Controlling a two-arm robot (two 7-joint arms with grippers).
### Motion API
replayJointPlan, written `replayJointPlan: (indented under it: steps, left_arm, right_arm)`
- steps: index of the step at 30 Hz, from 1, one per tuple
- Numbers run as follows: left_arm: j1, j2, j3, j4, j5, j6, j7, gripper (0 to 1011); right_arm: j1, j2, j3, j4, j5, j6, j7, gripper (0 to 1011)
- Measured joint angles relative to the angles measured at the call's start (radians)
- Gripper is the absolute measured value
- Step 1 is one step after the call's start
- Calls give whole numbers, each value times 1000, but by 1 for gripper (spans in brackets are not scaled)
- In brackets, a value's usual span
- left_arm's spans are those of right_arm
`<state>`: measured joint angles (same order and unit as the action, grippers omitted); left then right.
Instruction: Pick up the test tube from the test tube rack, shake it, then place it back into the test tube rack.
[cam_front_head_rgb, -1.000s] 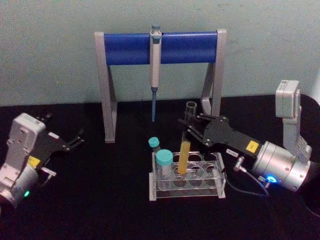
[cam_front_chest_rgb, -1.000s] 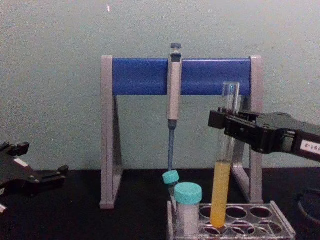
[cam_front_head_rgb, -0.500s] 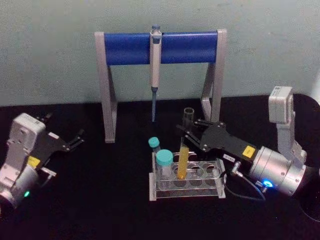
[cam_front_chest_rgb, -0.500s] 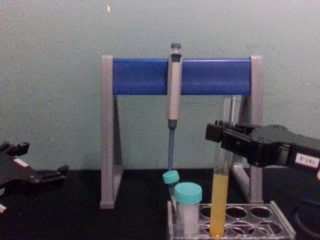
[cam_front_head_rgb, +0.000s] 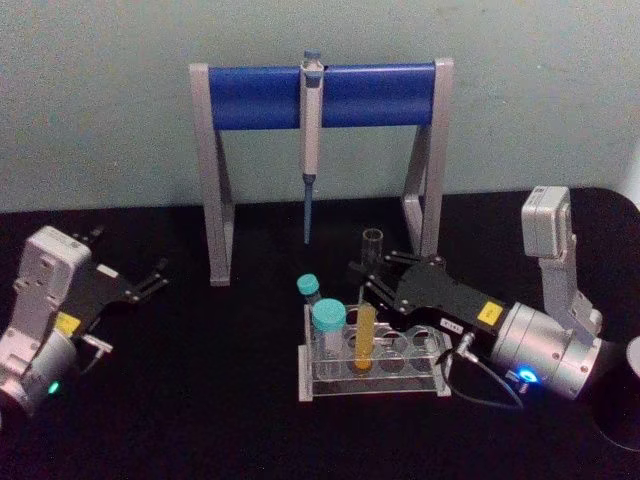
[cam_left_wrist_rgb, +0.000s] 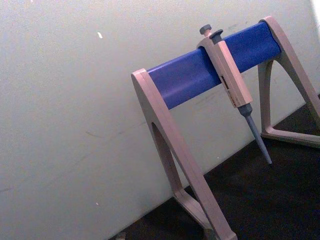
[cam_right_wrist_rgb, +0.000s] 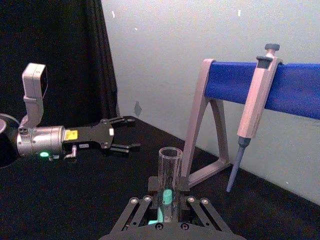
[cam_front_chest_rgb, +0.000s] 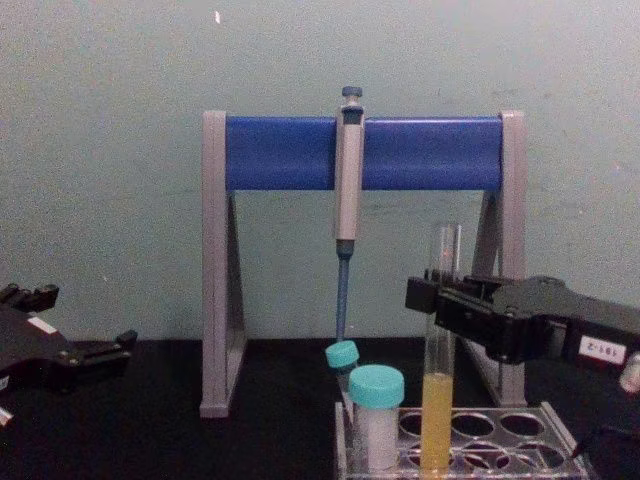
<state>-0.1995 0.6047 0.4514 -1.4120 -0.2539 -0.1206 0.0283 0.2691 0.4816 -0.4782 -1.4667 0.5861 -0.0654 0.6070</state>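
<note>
On the surface (cam_front_head_rgb: 200, 420), test tube rack (cam_front_head_rgb: 400, 386) before pipette stand (cam_front_head_rgb: 260, 97)
The right gripper lowers the test tube (cam_front_head_rgb: 365, 340) into the rack, just right of two vials (cam_front_head_rgb: 328, 320) at its left end; the pipette (cam_front_head_rgb: 310, 140) hangs from the stand behind

The head camera looks down on the blue stand (cam_front_head_rgb: 250, 97); the chest camera faces it level, closer. Both wrist cameras catch it too, angled from the side.
</note>
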Motion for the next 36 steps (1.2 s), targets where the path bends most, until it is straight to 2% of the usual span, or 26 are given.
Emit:
replayJointPlan:
  steps: [36]
  left_arm:
    - [0, 0, 0, 0, 0, 0, 0, 1001]
  right_arm:
    - [0, -26, -11, 51, -38, 13, -4, 234]
